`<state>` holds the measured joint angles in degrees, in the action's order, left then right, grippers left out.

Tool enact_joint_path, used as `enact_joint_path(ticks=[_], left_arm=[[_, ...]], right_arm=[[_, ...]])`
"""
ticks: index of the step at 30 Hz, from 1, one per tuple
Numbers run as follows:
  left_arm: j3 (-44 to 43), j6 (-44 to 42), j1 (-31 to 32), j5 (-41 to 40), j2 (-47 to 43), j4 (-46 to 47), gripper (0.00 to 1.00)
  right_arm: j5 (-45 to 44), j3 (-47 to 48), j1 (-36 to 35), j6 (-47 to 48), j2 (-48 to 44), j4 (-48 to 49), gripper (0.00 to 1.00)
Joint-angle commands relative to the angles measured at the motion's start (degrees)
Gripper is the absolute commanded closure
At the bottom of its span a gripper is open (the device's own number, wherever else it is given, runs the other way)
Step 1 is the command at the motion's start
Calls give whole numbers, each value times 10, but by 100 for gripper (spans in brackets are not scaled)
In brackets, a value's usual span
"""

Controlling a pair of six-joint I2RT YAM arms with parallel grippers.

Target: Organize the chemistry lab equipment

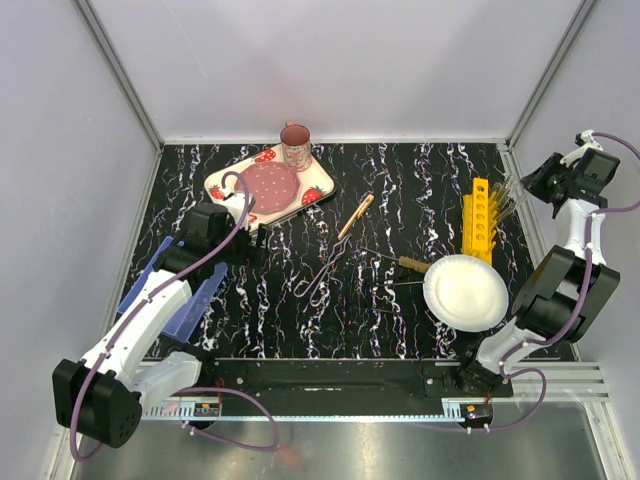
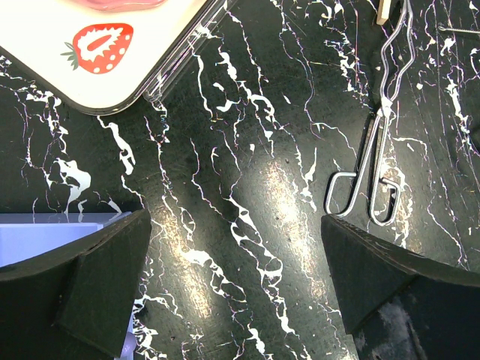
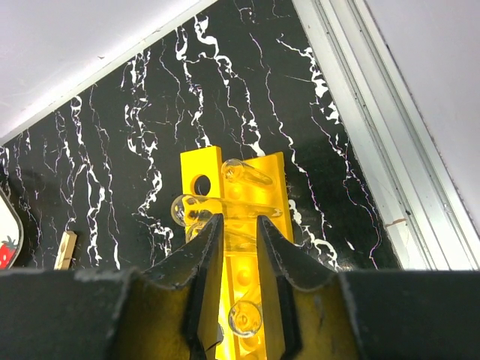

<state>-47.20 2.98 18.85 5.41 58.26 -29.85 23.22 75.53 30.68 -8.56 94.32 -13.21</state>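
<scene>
A yellow test tube rack (image 1: pixel 479 225) stands at the right with clear test tubes (image 1: pixel 508 195) leaning in it. My right gripper (image 1: pixel 527 185) is beside it. In the right wrist view the rack (image 3: pixel 268 174) holds several tubes, and my right gripper (image 3: pixel 240 223) is nearly shut, with nothing between the jaws. A bent metal wire tong (image 1: pixel 322 272) lies mid-table. My left gripper (image 1: pixel 258 243) is open and empty over bare tabletop (image 2: pixel 234 255), left of the tong (image 2: pixel 379 142). A wooden-handled tool (image 1: pixel 355 216) lies behind the tong, another (image 1: pixel 413 265) by the plate.
A strawberry-patterned tray (image 1: pixel 225 180) with a pink mug (image 1: pixel 295 145) sits at the back left; its corner shows in the left wrist view (image 2: pixel 112 82). A blue bin (image 1: pixel 170 290) lies under the left arm. A round white plate (image 1: pixel 465 293) sits front right.
</scene>
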Motion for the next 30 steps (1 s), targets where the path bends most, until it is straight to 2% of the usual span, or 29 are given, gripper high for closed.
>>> enact_joint_path(ticks=[1, 23, 30], left_arm=[[-5, -4, 0, 7, 4, 29, 1], [-5, -4, 0, 5, 0, 29, 1], [-4, -5, 0, 0, 0, 29, 1]], right_arm=[[12, 26, -4, 13, -40, -5, 69], [20, 18, -20, 0, -46, 4, 68], [-11, 27, -7, 26, -73, -22, 65]])
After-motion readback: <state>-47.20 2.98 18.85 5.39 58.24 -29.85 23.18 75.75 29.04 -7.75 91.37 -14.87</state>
